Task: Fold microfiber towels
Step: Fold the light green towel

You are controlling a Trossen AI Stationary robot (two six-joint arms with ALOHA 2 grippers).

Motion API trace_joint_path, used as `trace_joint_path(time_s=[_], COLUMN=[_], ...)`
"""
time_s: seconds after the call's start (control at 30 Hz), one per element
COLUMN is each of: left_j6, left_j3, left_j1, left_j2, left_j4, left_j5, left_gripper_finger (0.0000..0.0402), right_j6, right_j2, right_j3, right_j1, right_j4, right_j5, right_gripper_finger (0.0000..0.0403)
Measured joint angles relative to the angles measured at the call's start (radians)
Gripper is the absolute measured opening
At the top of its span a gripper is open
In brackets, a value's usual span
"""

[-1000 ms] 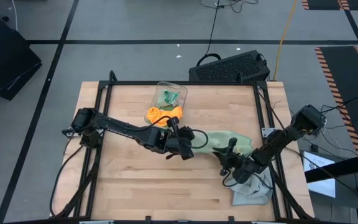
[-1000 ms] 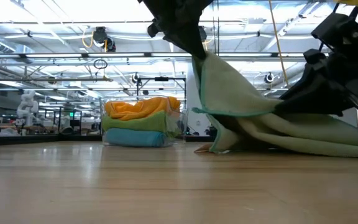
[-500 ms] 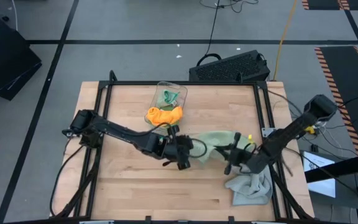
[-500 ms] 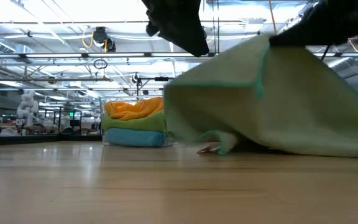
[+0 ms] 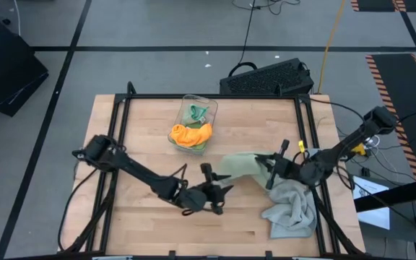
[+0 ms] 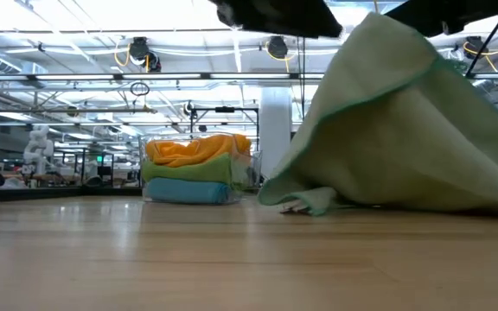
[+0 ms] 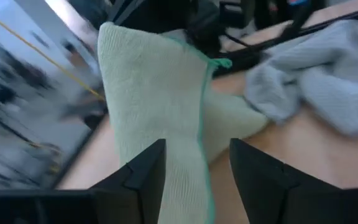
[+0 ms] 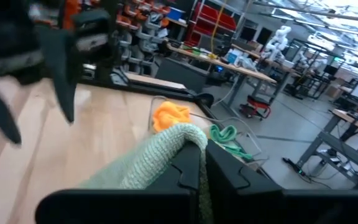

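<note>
The sage green towel point(image 5: 240, 165) lies right of the table's middle. One part is raised to a peak point(image 6: 379, 34) and its lower edge point(image 6: 305, 200) rests on the wood. My right gripper point(image 5: 271, 170) is shut on it. My left gripper point(image 5: 217, 180) stands open at the towel's near-left side. The towel point(image 7: 160, 106) shows between and beyond its fingers. A crumpled light grey towel point(image 5: 291, 209) lies at the near right. Orange point(image 6: 193, 149), bright green point(image 6: 188, 169) and blue point(image 6: 184, 191) towels are stacked at the clear bin point(image 5: 197, 114). My left gripper may or may not touch the sage green towel: its edge point(image 7: 199, 143) runs down between the spread fingers, and I cannot tell. My right gripper pinches a bunched fold of the towel point(image 8: 180, 142) between its two fingers, coming level from the table's right. That part is lifted, and the rest slopes down to the table.
A black metal frame point(image 5: 121, 108) rims the wooden table. The clear bin stands at the far middle, and a black keyboard-like box point(image 5: 266, 76) sits beyond the far edge. Bare wood point(image 5: 150, 224) spreads across the near left.
My left gripper has opened, let go of the sage green towel's raised corner and swung down toward the near edge. My right gripper has risen toward the far edge with the towel. The towel's right part is now lifted high, while its left part has dropped to the table.
</note>
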Motion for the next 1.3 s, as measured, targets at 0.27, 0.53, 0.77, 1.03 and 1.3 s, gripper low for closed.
trace_joint_path(time_s=[0.27,0.53,0.77,1.03,1.3], left_j6=[0.259,0.429,0.568,0.613,0.635], left_j3=[0.036,0.074,0.145,0.166,0.229], left_j1=[0.043,0.077,0.135,0.137,0.053], left_j2=[0.183,0.284,0.325,0.315,0.292], left_j4=[0.236,0.358,0.363,0.421,0.417], left_j5=[-0.177,-0.216,-0.363,-0.471,-0.471], left_gripper_finger=[0.0235,0.0315,0.0325,0.0209,0.0015], right_j6=[0.011,0.047,0.114,0.136,0.273], right_j2=[-0.005,-0.009,-0.009,-0.008,-0.008], right_j3=[0.0,0.0,0.0,0.0,0.0], right_j1=[-0.059,-0.124,-0.173,-0.184,-0.169], right_j4=[0.046,0.065,0.057,-0.002,-0.261], right_j5=[-0.055,-0.083,-0.146,-0.158,-0.213], right_gripper_finger=[0.0005,0.0004,0.0004,0.0004,0.0055])
